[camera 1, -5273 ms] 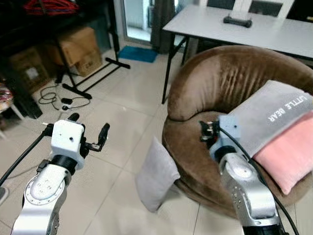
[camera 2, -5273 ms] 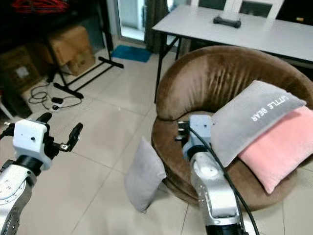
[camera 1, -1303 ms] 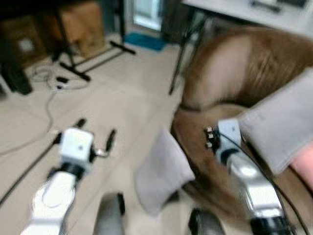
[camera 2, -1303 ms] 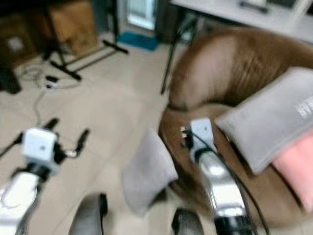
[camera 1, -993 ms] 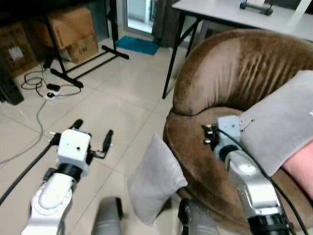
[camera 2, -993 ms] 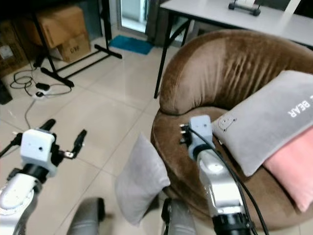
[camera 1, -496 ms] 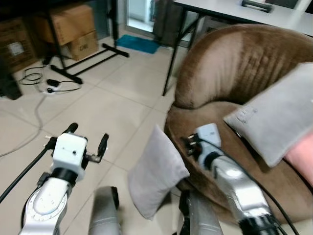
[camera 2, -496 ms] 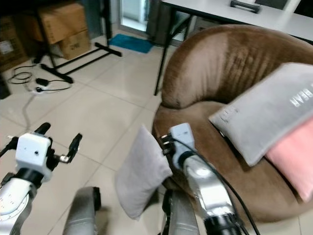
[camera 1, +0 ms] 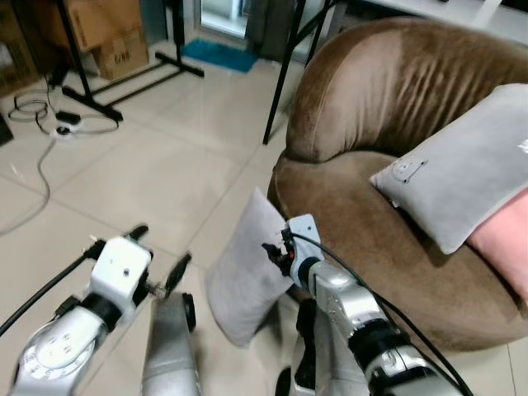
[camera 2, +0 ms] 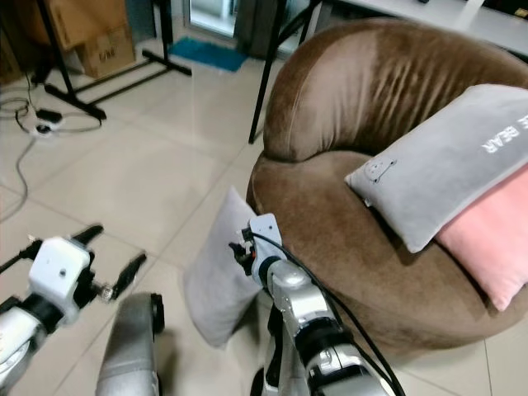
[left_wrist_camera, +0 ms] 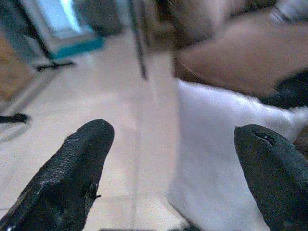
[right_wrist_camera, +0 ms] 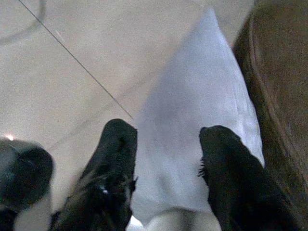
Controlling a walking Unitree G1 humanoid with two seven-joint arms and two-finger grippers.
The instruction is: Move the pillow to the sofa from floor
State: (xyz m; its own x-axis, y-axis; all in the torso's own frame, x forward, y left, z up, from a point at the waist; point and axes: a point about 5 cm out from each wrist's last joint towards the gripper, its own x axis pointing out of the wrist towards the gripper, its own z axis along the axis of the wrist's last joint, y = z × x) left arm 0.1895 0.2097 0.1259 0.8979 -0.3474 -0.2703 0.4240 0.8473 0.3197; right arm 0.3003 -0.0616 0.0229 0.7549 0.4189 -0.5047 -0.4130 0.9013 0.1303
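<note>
A small grey pillow (camera 1: 247, 266) stands on edge on the tiled floor and leans against the front of the round brown sofa (camera 1: 388, 107). My right gripper (camera 1: 275, 251) hovers at the pillow's upper edge beside the sofa. In the right wrist view its fingers (right_wrist_camera: 115, 154) are open and the pillow (right_wrist_camera: 192, 110) lies beyond the gap between them. My left gripper (camera 1: 157, 252) is open over the floor, left of the pillow. The left wrist view has the pillow (left_wrist_camera: 226, 144) ahead, between widely spread fingertips (left_wrist_camera: 79, 159).
A grey printed pillow (camera 1: 462, 169) and a pink pillow (camera 1: 505, 247) lie on the sofa seat. Table legs (camera 1: 280, 74) stand behind the sofa. Cardboard boxes (camera 1: 99, 33), a black stand base (camera 1: 124, 74) and cables (camera 1: 37, 124) are at the far left. My own legs (camera 1: 169, 346) show below.
The camera has come closer and tilted down. My right gripper has dropped from over the sofa seat to the floor pillow's upper edge. The left gripper sits lower in view.
</note>
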